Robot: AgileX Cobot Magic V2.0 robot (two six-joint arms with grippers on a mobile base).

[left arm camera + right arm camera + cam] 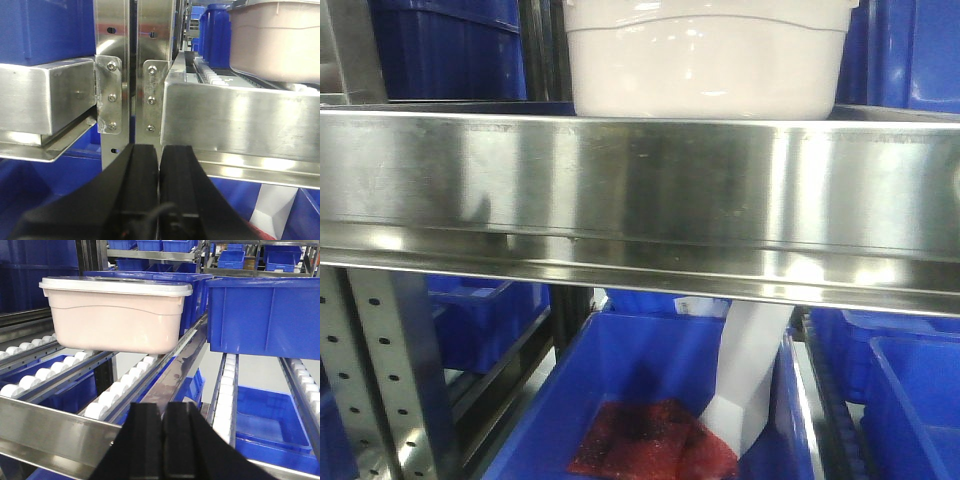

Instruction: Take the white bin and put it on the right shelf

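Warehouse or stockroom: steel flow racks with white rollers, rows of blue bins on every level.

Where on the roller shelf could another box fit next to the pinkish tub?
Bare rollers lie in front of the white bin, back from the steel front lip. The lane under the blue bin is free in front too. Behind both it is crowded with blue bins.

There is one white bin, several steel shelves, two grippers, left and right, and many blue bins.
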